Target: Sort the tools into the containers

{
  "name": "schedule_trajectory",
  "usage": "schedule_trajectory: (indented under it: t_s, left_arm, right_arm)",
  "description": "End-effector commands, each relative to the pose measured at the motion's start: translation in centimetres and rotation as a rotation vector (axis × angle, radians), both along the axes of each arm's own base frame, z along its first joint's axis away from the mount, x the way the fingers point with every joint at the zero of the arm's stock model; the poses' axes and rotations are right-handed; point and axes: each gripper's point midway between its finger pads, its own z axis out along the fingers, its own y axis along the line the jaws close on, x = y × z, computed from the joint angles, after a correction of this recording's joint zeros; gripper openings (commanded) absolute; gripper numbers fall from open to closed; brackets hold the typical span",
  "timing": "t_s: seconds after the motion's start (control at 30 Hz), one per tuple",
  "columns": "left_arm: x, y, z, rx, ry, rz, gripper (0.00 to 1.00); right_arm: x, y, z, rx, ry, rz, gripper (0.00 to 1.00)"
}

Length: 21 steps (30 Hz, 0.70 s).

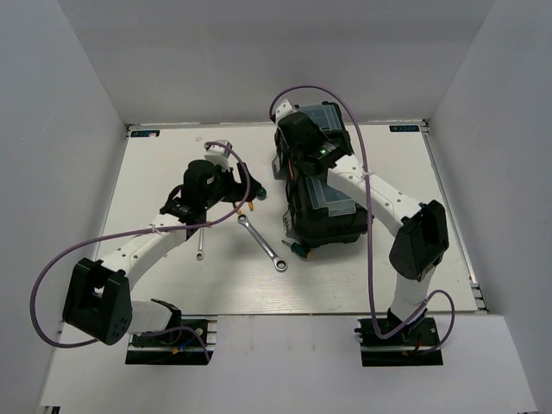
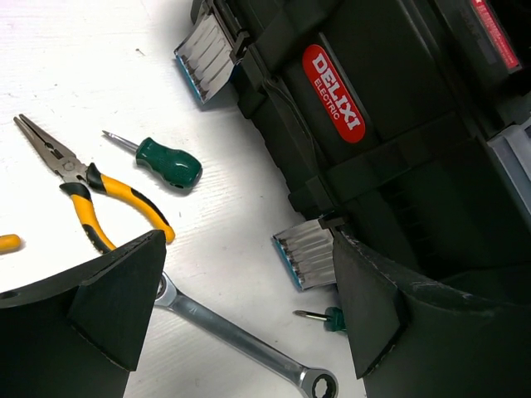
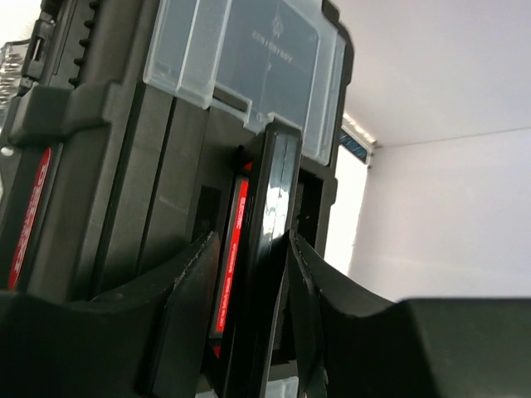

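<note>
Your right fingers are closing around the handle of the toolbox, at 1 o'clock on the surface. Your left fingers gape above pliers and ratchet; a screwdriver lies beside them, at the toolbox's 9 o'clock.

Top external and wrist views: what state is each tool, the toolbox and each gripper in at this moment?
right gripper: closing around handle.
handle: between the right fingers, not yet clamped.
left gripper: open, empty.
toolbox: clear lids shut.
pliers: lying loose, closed.
green screwdriver: lying loose.
second screwdriver: lying loose, partly hidden beside toolbox.
ratchet wrench: lying loose.
small wrench: lying loose.
</note>
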Motion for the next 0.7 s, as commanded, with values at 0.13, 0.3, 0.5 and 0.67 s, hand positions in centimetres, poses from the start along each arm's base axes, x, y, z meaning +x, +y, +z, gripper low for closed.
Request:
schedule_trajectory:
  t_s: [0.13, 0.3, 0.5, 0.67]
  left_arm:
    - [-0.4, 0.6, 1.6, -0.017, -0.038, 0.016, 0.92]
    - [-0.5, 0.5, 1.7, -0.020, -0.037, 0.007, 0.92]
    - [-0.6, 0.5, 1.5, -0.023, -0.024, 0.010, 0.92]
    - [-0.6, 0.3, -0.1, -0.010, 0.012, 0.000, 0.92]
  right_arm:
    - [-2.4, -1.0, -3.1, 0.109, 0.162, -0.003, 0.44]
    - [-2.7, -1.1, -4.3, 0.143, 0.216, -0.004, 0.35]
    - [-1.2, -1.0, -3.0, 0.195, 0.206, -0.015, 0.02]
    - [0.0, 0.3, 2.6, 0.304, 0.130, 0.018, 0.00]
